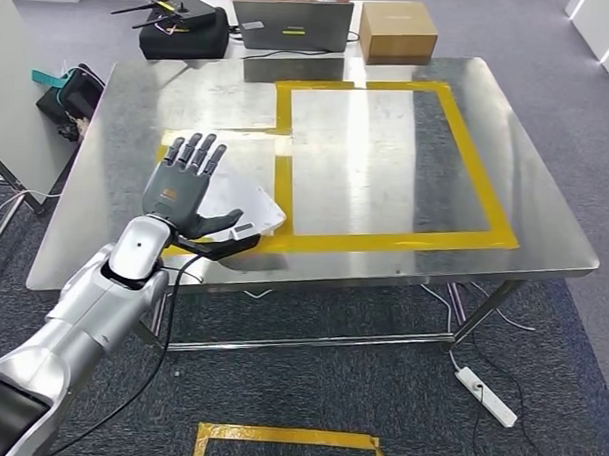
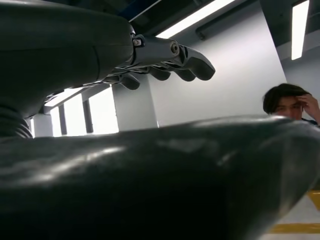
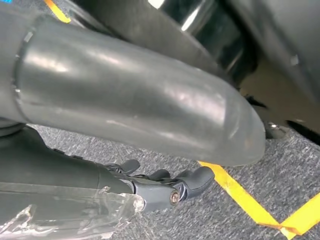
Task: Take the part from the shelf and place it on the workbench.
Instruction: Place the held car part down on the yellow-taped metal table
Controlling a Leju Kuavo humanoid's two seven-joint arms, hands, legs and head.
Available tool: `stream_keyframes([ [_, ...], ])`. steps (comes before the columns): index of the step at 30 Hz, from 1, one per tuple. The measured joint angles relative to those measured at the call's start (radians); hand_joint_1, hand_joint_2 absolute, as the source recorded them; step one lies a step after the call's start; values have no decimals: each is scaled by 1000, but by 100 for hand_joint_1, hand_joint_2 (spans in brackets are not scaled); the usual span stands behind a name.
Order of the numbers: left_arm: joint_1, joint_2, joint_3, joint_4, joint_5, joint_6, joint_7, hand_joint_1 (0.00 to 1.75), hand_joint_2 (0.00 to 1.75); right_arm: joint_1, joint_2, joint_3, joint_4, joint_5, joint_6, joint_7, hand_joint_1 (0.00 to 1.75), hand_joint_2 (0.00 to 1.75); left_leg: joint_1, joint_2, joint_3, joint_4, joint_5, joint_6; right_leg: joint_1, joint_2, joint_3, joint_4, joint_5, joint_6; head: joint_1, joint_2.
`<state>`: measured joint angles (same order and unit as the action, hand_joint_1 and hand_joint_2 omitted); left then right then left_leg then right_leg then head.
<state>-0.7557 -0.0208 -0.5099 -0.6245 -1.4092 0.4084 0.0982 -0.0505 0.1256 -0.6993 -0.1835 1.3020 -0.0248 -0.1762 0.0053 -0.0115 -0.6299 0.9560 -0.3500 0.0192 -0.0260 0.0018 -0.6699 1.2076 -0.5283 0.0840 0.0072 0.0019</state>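
the left hand (image 1: 188, 189) hovers over the near left part of the steel worktop (image 1: 543, 211), fingers (image 1: 198, 152) straight and fanned apart, thumb stuck out to the side, holding nothing as far as the head view tells. the part (image 1: 245, 208), a thin flat white sheet with a slanted, cut-off corner, lies flat on the worktop just beyond and beside the palm, its near edge under or against the thumb (i cannot tell whether they actually touch). it overlaps the inner corner of the yellow tape (image 1: 470, 154) that frames a large rectangle, lying mostly outside the frame. so the placing looks nearly done, and the step in hand is probably the release. to do it well, the hand should lift straight up, thumb clear first, so a sheet this thin and slick does not get dragged across polished steel; a sideways exit could easily slide it. the worktop is mirror-like and smeared with glare, which makes the part's outline hard to read against it. the tape is matte and slightly wrinkled. the right hand (image 3: 166, 187) hangs low over grey speckled carpet (image 3: 226, 220), dark fingers loosely extended and empty, with crumpled clear film along its wrist. in the left wrist view the fingers (image 2: 177, 62) likewise stretch out with nothing between them.
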Motion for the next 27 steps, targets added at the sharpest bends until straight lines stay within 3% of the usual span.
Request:
stream_keyframes([
  [1, 0, 0, 0, 0, 0, 0, 0, 0, 0, -1, 0, 0, 0, 0, 0, 0, 0, 0, 3, -1, -7, 7, 2, -7, -4, 1, 42, -75, 22, 6, 0, 0],
  [3, -2, 2, 3, -1, 0, 0, 0, 0, 0, -4, 1, 0, 0, 0, -1, 0, 0, 0, 4, -5, -22, 24, 5, -21, -7, 10, 100, -176, 52, 3, 0, 0],
  [7, -1, 6, 8, -2, 0, 0, 0, 0, 0, -3, 2, 0, 0, 0, -1, 0, 0, 0, 5, -6, -38, 31, 16, -45, -2, 16, 87, -173, 71, -34, -4, 0],
  [8, 0, 8, 10, -2, 0, 0, 0, 0, 0, -4, 2, 0, 0, 0, -1, 0, 0, 0, 7, -5, -47, 49, -4, -50, -2, 14, 80, -173, 78, -44, -5, 0],
  [10, -1, 9, 14, -2, 0, 0, 0, 0, 0, -5, 2, 0, 0, 0, -1, -1, 0, 0, 7, -2, -84, 148, -87, -57, -3, 10, 60, -173, 95, -58, -7, 0],
  [12, 1, 9, 16, -2, 0, -1, 0, 0, 0, -5, 2, 0, 0, 2, -1, 0, 0, 0, 7, -1, -124, 286, -173, -59, -1, 7, 36, -173, 113, -61, -8, 0],
  [13, 3, 10, 17, -2, 0, -2, 0, 0, 0, -5, 1, 0, 0, 3, -2, 0, 0, 0, 7, -1, -126, 324, -195, -58, 0, 6, 24, -173, 122, -61, -8, 0],
  [14, 4, 10, 17, -2, 0, -2, 0, 0, 0, -4, 1, 0, 0, 4, -2, 0, 0, 0, 7, -1, -108, 324, -200, -56, 1, 5, 11, -173, 132, -60, -8, 0],
  [15, 4, 10, 17, -2, 0, -3, 0, 0, 0, -4, 1, 0, 0, 4, -2, 0, 0, 0, 7, -1, -68, 284, -191, -52, 2, 5, 0, -173, 142, -59, -8, 0],
  [17, -2, 10, 18, -5, -1, -4, -1, 0, 0, -5, 1, 0, 0, 6, -2, -1, 0, 0, 4, -1, 41, 145, -166, -42, 5, 5, -20, -172, 161, -53, -8, 0],
  [18, -6, 10, 19, -7, -2, -4, -1, 0, 0, -6, 1, 0, 0, 7, -2, -1, 0, 0, 1, 0, 79, 88, -157, -39, 6, 5, -27, -173, 172, -48, -7, 0],
  [19, -9, 10, 19, -9, -2, -5, 0, 0, 0, -6, 1, 0, 0, 8, -2, -1, 0, 0, -2, 0, 99, 54, -151, -35, 6, 4, -33, -177, 182, -42, -7, 0],
  [22, -5, 13, 21, -11, -3, -9, 0, 0, 0, -4, 1, 0, 0, 9, 0, -2, 0, 0, -11, 0, 87, 36, -123, -19, -2, 2, -41, -196, 212, -21, -8, 0],
  [23, -3, 15, 21, -11, -3, -11, -1, 0, 0, -2, 1, 0, 0, 10, 1, -1, 0, 0, -11, 1, 79, 34, -111, -11, -4, 2, -48, -190, 200, -16, -8, 0],
  [24, -2, 16, 21, -11, -3, -12, -1, 0, 0, 1, 1, 0, 0, 10, 1, -1, 0, 0, -10, 2, 71, 32, -99, -4, -4, 2, -60, -163, 167, -13, -6, 0],
  [27, -1, 19, 21, -11, -4, -12, 0, 0, 0, 1, 1, 0, 0, 12, 1, 0, 0, 0, -11, 3, 37, 32, -67, 8, 1, 2, -109, 31, 20, -10, -2, 0],
])
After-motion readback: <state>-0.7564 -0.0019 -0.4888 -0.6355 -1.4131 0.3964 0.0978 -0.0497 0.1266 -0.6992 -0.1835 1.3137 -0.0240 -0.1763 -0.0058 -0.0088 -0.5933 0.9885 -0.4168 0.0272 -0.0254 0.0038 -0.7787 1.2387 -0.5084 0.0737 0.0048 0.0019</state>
